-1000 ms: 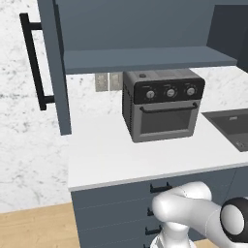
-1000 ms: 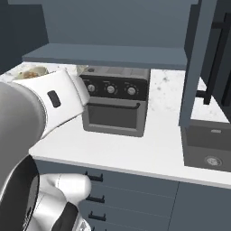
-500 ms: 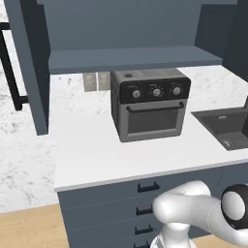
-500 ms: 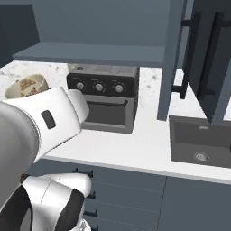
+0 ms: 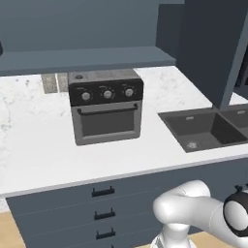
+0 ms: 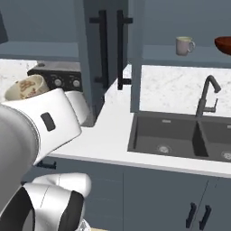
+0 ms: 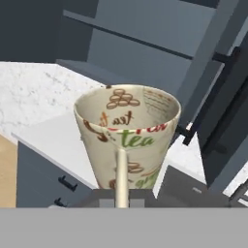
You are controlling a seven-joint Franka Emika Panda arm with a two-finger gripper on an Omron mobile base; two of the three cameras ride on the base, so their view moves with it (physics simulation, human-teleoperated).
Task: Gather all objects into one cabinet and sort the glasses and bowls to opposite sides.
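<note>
A cream cup (image 7: 127, 140) printed with "tea" lettering stands upright in my gripper (image 7: 122, 197), which is shut on it at its base, its loop handle turned toward the camera. The same cup (image 6: 26, 87) shows above my white forearm at the left of the right base view. The slate-blue wall cabinet (image 6: 180, 57) stands open at the upper right. On its shelf sit a cream mug (image 6: 184, 45) and, at the far right edge, the red-brown bowl (image 6: 224, 44), well apart from each other.
Open cabinet doors with black bar handles (image 6: 111, 47) hang between the arm and the shelf. A black toaster oven (image 5: 105, 105) stands on the white counter (image 5: 43, 150). A dark sink (image 6: 180, 137) with a black faucet (image 6: 206, 94) lies under the cabinet.
The whole picture has slid left: the base has moved to the right, bringing the sink and the open cabinet with mug and bowl into view. The cup stays in the gripper.
</note>
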